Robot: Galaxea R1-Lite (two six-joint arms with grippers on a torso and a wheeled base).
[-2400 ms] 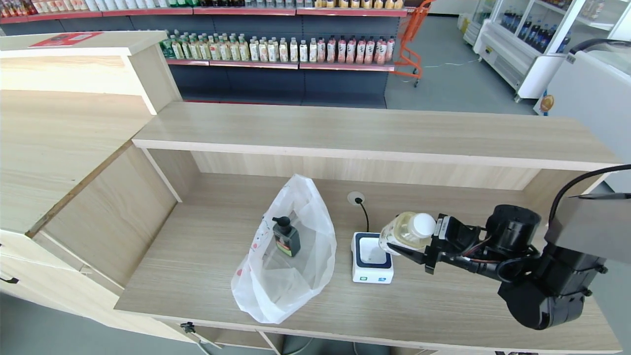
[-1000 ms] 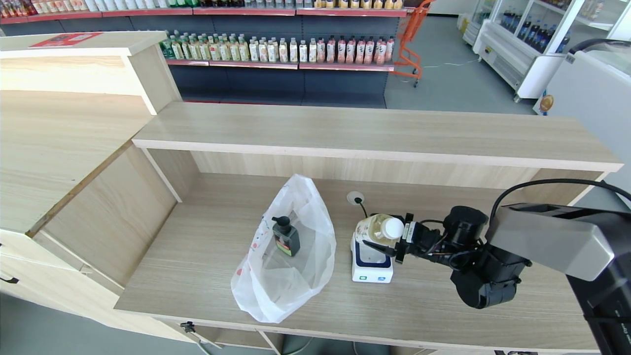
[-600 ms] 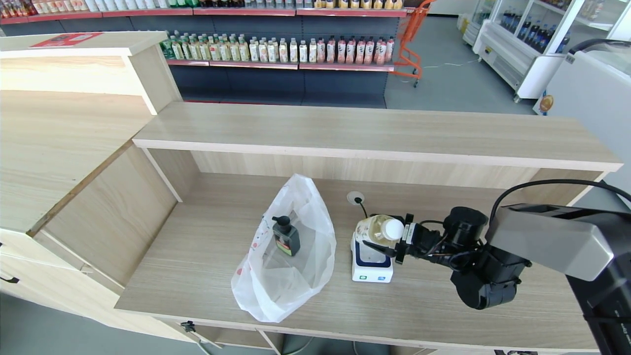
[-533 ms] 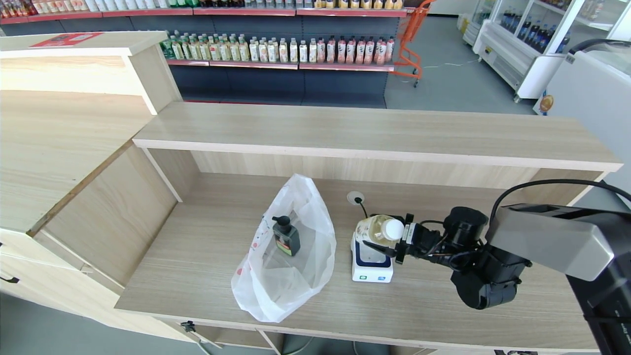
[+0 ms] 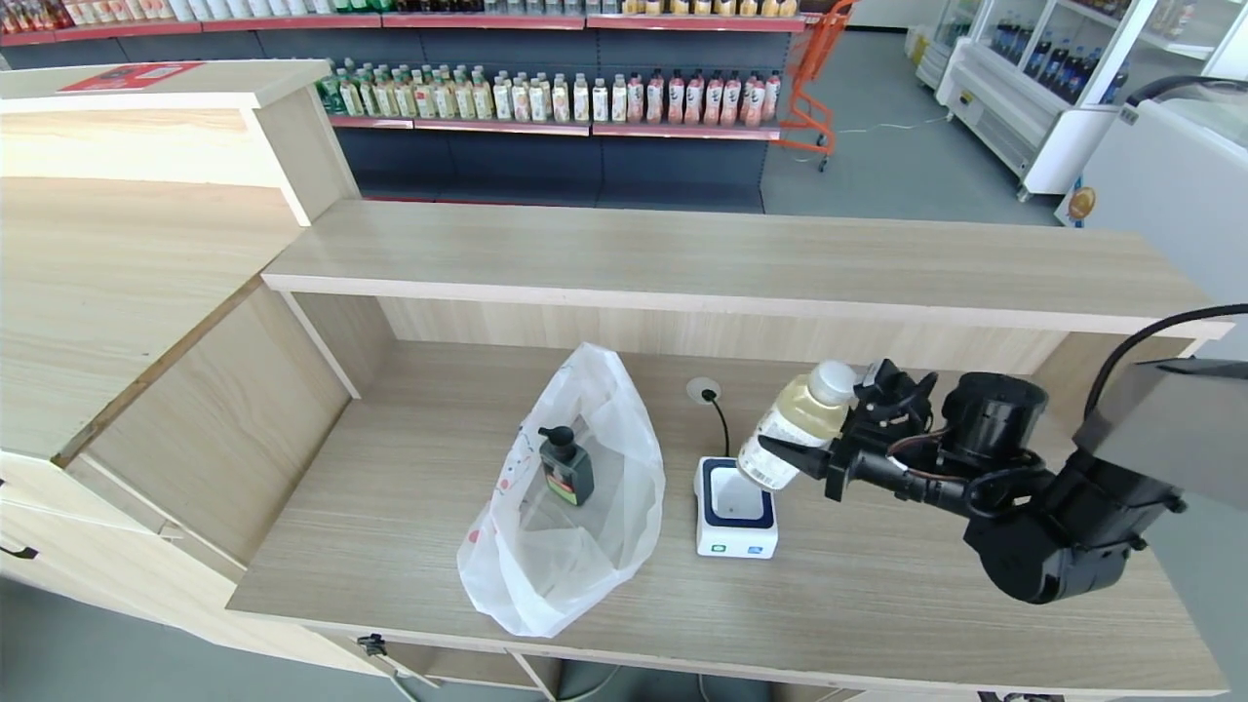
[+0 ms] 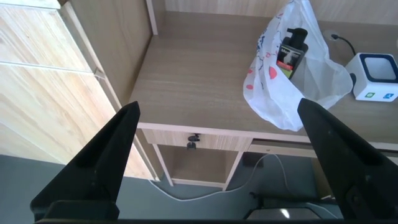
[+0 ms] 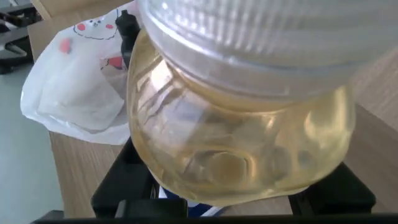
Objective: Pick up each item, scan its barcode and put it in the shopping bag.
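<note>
Right gripper [image 5: 814, 421] clamps the tilted tea bottle [image 5: 785, 441], held above the barcode scanner [image 5: 736, 509] (shopping bag [image 5: 546, 575] just left of it). Likely risk: the bag's limp mouth snags the bottle's base, dragging the bag or twisting the bottle loose.

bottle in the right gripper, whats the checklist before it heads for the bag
1. Grip: right gripper shut on the bottle, which is tilted and held off the counter. Ok.
2. Barcode read: the bottle hangs by the scanner, but no picture shows a confirmed scan. Cannot tell.
3. Bag mouth: the shopping bag lies with its mouth gaping. Ok.
4. Room inside: the pump bottle sits toward the bag's far side, with space in front of it. Ok.
5. Left gripper: open, empty, well clear of the bag. Ok.
</note>
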